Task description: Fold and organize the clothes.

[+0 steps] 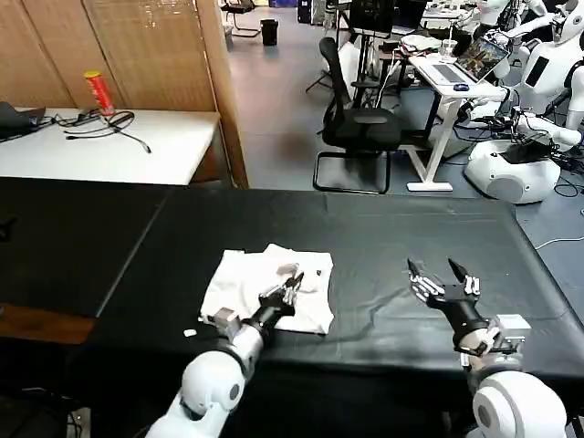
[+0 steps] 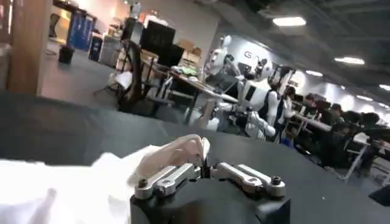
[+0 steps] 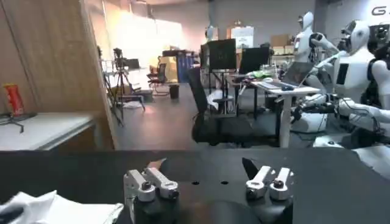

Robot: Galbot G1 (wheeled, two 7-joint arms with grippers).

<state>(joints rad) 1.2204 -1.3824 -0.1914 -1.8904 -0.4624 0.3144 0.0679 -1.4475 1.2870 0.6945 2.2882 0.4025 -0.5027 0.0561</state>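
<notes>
I see a plain white T-shirt on a black desk. My two grippers' fingers are silver and black. Behind stands a red-and-yellow can.

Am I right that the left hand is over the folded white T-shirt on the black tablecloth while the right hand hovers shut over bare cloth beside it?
Not quite: the head view shows the right hand open, fingers spread, over the bare black tablecloth. The rest holds: the left hand is over the folded white T-shirt.
</notes>
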